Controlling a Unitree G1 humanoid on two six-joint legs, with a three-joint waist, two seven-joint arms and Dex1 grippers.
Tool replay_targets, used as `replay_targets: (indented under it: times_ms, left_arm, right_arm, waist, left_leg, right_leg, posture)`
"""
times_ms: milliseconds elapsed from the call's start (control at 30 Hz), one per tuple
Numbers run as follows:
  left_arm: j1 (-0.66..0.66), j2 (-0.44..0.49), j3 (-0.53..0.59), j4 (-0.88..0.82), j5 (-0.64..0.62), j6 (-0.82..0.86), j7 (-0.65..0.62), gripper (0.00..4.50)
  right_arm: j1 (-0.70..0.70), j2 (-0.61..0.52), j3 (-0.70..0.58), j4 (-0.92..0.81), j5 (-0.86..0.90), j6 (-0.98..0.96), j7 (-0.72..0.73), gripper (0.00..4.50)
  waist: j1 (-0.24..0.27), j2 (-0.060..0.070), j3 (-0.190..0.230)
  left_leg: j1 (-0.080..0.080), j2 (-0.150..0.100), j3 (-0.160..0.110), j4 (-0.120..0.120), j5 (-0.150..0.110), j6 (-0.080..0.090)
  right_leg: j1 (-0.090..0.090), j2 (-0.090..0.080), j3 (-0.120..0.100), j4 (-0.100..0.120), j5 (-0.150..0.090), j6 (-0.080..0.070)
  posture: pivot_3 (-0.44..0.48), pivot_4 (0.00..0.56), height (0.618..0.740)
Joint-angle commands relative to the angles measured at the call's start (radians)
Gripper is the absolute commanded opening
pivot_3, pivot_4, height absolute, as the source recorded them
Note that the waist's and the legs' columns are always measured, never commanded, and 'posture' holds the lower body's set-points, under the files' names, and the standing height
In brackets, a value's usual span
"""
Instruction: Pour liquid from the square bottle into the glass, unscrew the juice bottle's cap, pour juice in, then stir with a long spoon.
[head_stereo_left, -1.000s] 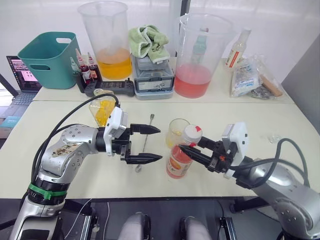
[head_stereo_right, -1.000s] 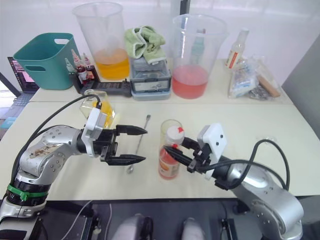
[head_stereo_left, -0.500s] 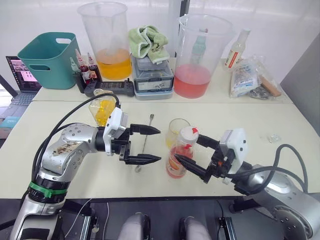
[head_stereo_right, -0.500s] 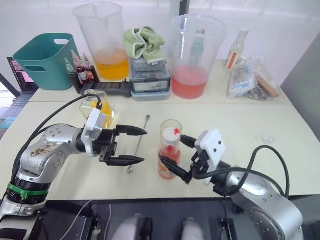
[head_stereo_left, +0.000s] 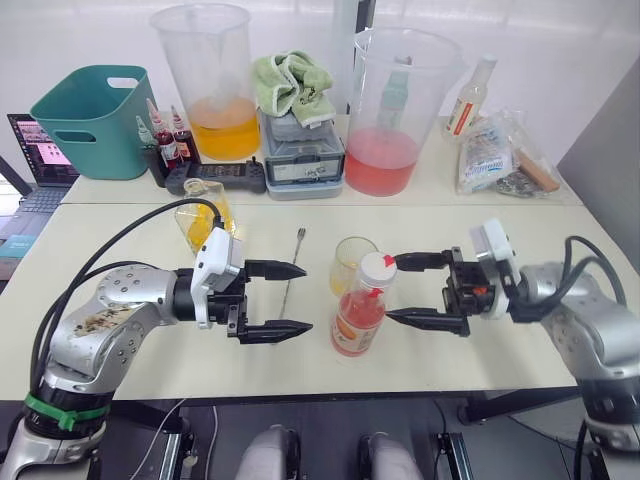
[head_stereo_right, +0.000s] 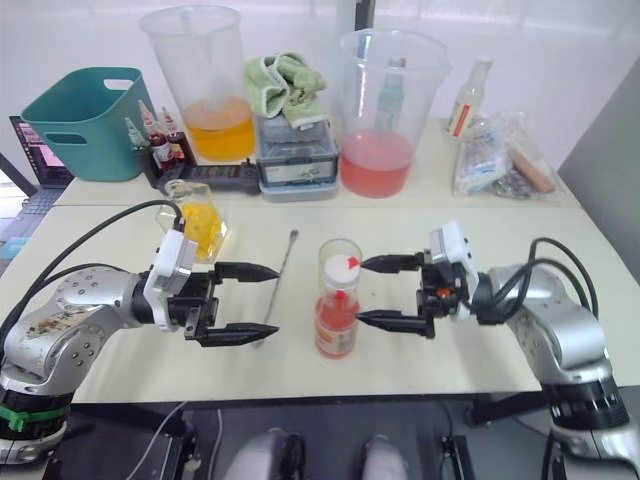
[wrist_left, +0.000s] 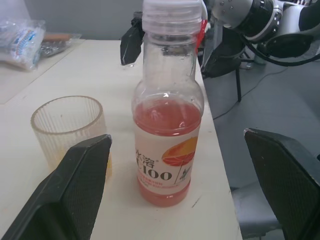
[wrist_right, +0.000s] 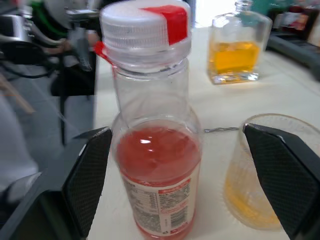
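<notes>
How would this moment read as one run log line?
juice bottle: upright, cap on | glass: some yellow liquid | left gripper: open, empty | right gripper: open, beside bottle

Cream table (head_stereo_left: 500, 235) with drink things standing on it

The juice bottle (head_stereo_left: 359, 318) stands near the front edge, the glass (head_stereo_left: 352, 264) just behind it, the long spoon (head_stereo_left: 291, 278) lying flat, the square bottle (head_stereo_left: 203, 222) upright further left.

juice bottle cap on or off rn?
On. The white cap sits on the neck of the upright juice bottle; neither tool touches it.
</notes>
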Motion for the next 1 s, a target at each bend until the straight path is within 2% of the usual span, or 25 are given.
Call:
replay_targets:
  times_ms: [33, 233, 500, 600, 800, 900, 1000]
  left_arm:
    - [0.024, 0.031, 0.061, -0.049, -0.021, 0.006, 0.020, 4.50]
    - [0.071, 0.043, 0.098, -0.104, -0.053, 0.034, 0.068, 4.50]
    - [0.079, 0.059, 0.102, -0.117, -0.064, 0.044, 0.086, 4.50]
    - [0.073, 0.058, 0.094, -0.115, -0.063, 0.047, 0.090, 4.50]
    - [0.052, 0.053, 0.074, -0.097, -0.051, 0.045, 0.080, 4.50]
    - [0.039, 0.053, 0.056, -0.086, -0.036, 0.042, 0.078, 4.50]
    - [0.011, 0.038, 0.040, -0.063, -0.036, 0.035, 0.078, 4.50]
  right_arm:
    - [-0.066, 0.012, 0.024, 0.046, -0.003, -0.026, 0.101, 4.44]
    - [-0.152, 0.052, 0.066, 0.115, -0.020, -0.020, 0.184, 4.44]
    - [-0.170, 0.117, 0.072, 0.167, -0.062, -0.052, 0.185, 4.44]
    - [-0.159, 0.123, 0.065, 0.160, -0.060, -0.048, 0.187, 3.65]
    - [-0.122, 0.117, 0.042, 0.095, -0.038, -0.026, 0.159, 1.63]
    - [-0.106, 0.113, 0.026, 0.064, -0.036, -0.025, 0.131, 1.18]
    - [-0.088, 0.103, -0.010, -0.019, 0.003, 0.022, 0.070, 1.16]
  waist:
    - [0.002, 0.000, 0.000]
    - [0.007, 0.000, 0.000]
    - [0.003, 0.000, 0.000]
    - [0.004, 0.000, 0.000]
    - [0.004, 0.000, 0.000]
    - [0.004, 0.000, 0.000]
    - [0.005, 0.000, 0.000]
  left_leg:
    - [0.000, 0.000, 0.000, 0.000, 0.000, 0.000]
    - [0.000, -0.001, 0.000, 0.000, 0.001, -0.002]
    - [0.000, 0.000, 0.000, 0.000, 0.002, -0.003]
    - [0.000, -0.001, 0.000, 0.000, 0.002, -0.003]
    - [0.000, -0.001, 0.000, 0.000, 0.002, -0.004]
    - [0.000, -0.001, 0.000, 0.000, 0.002, -0.004]
    - [0.000, -0.001, 0.000, 0.000, 0.002, -0.004]
  right_leg:
    - [0.000, 0.000, 0.000, 0.001, 0.000, 0.000]
    - [0.000, -0.002, -0.001, 0.000, 0.000, 0.000]
    - [0.000, -0.001, -0.001, 0.001, 0.000, 0.000]
    - [0.000, -0.001, -0.001, 0.001, 0.000, 0.000]
    - [0.000, -0.001, -0.001, 0.001, 0.000, 0.000]
    - [0.000, -0.001, -0.001, 0.001, 0.000, 0.000]
    - [0.000, -0.001, -0.001, 0.001, 0.000, 0.000]
  posture:
    - [0.000, 0.150, 0.739]
    - [0.000, 0.150, 0.739]
    - [0.000, 0.150, 0.739]
    - [0.000, 0.150, 0.739]
    - [0.000, 0.150, 0.739]
    - [0.000, 0.150, 0.739]
    - [0.000, 0.150, 0.739]
